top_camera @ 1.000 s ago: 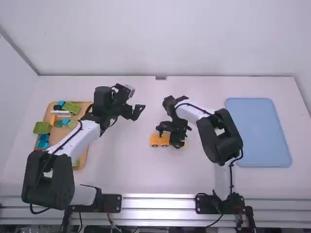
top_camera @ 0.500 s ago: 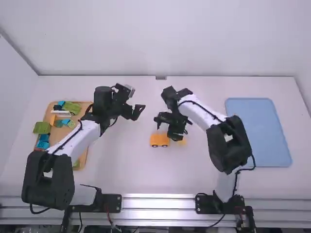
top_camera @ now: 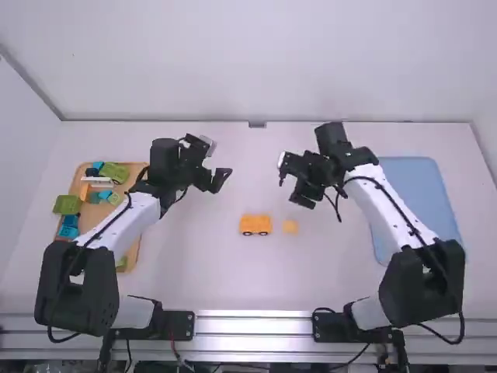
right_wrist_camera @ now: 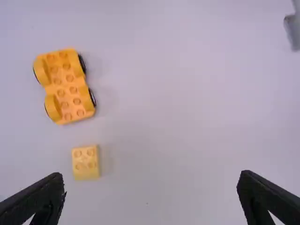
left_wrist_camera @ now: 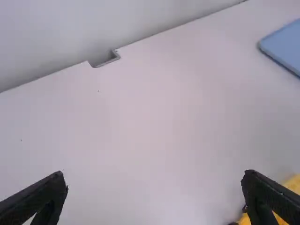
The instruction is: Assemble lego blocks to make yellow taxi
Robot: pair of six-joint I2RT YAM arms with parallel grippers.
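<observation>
Centrally noted: a wheeled yellow base (top_camera: 255, 222) stands upright on the table (top_camera: 194, 272), a small yellow block (top_camera: 290, 227) near but apart. The left gripper (top_camera: 220, 161) and right gripper (top_camera: 289, 185) are both open and hold nothing, above the table. Beside the left arm, a tan tray (top_camera: 133, 252) contains green blocks (top_camera: 116, 172), blue blocks (top_camera: 70, 221), an orange block (top_camera: 85, 192) and a white piece (top_camera: 98, 181). A blue tray (top_camera: 404, 169) lies at the right, partly behind the right arm.
</observation>
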